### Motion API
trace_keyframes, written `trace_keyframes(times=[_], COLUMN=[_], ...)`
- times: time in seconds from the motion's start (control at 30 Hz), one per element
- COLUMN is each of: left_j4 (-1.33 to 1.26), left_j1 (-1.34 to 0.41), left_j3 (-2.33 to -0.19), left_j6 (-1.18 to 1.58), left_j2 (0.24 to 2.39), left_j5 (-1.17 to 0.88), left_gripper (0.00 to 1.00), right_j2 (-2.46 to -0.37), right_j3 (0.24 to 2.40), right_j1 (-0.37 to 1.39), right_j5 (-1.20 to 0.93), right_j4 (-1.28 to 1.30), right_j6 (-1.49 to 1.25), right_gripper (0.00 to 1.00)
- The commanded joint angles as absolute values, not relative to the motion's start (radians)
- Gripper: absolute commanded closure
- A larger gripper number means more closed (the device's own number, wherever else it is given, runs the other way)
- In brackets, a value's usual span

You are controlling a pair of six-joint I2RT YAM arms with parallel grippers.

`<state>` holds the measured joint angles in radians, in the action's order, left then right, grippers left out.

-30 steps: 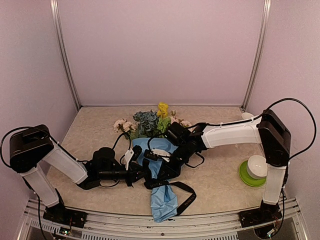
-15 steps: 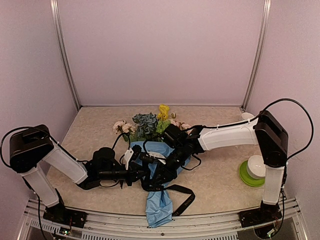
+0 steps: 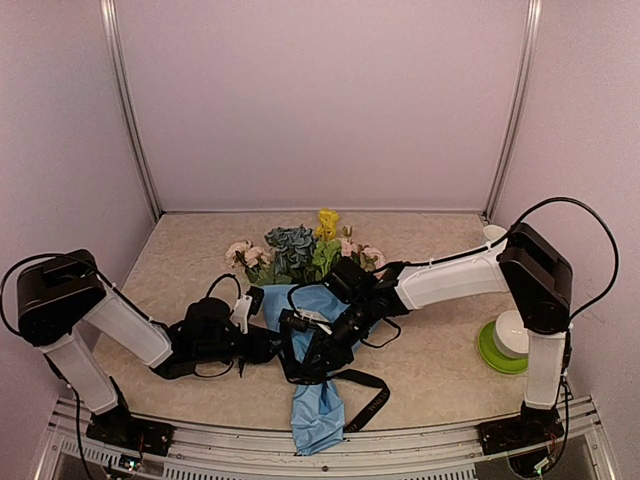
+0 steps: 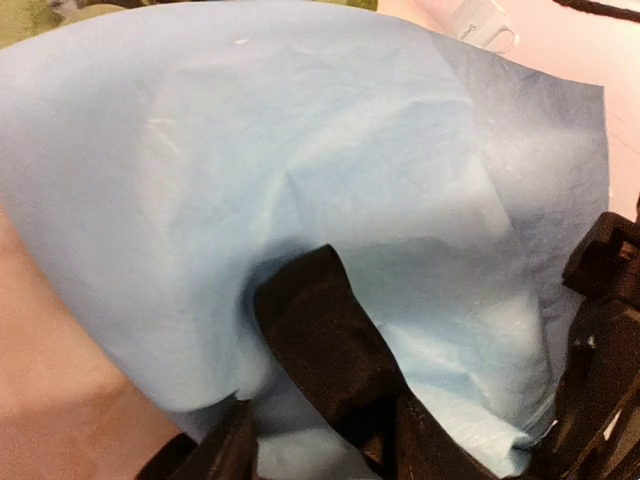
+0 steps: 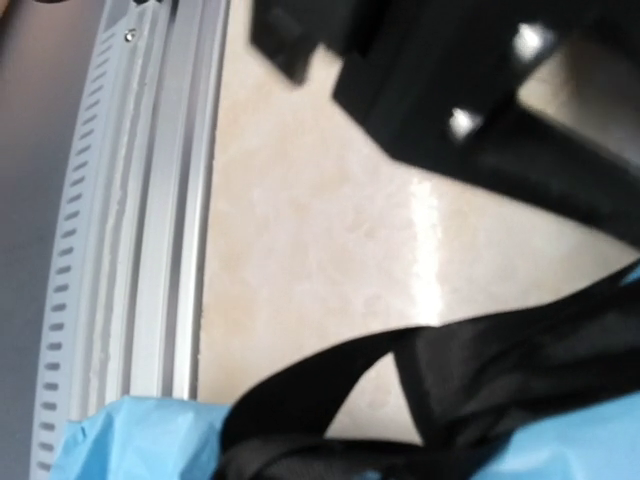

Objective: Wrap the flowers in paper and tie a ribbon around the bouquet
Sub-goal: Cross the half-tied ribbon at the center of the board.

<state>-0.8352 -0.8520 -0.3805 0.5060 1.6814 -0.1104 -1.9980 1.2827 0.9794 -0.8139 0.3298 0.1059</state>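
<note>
Tying stage: the ribbon (image 5: 330, 372) drapes over the bouquet (image 3: 320, 300). The left hand (image 3: 264, 340) pinches nothing; I cannot tell whether the right hand (image 3: 312, 346) pinches anything. Next, the 2 ends need pulling snug.

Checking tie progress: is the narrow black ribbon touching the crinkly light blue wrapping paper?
Touching. Left wrist view: black ribbon lies against light blue paper.

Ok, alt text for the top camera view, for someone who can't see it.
A bouquet lies mid-table: pink, yellow and blue-green flowers in light blue paper, a black ribbon looped loosely by its lower end. The left end effector and right end effector meet over it; a white cup on a green saucer stands at right.
</note>
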Motion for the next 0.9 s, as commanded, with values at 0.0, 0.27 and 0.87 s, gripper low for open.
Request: trace_keyframes(times=[0.0,0.27,0.87], left_j4=[-0.769,-0.770,-0.381], left_j1=[-0.835,-0.924,-1.335], left_j3=[-0.339,-0.238,-0.331], left_j6=[0.562,0.411,0.018], left_j2=[1.574,1.259,1.298], left_j5=[0.010,0.084,0.225], left_gripper=[0.44,0.46,0.90], right_j2=[-2.010,-1.996,-2.000], right_j3=[1.258,1.246,1.259], right_j1=[0.970,0.956,0.951], right_j5=[-0.862,-0.899,-0.915], right_j4=[0.283,0.249,0.274], right_j6=[0.088,0.074,0.080], right_gripper=[0.76,0.79,0.78])
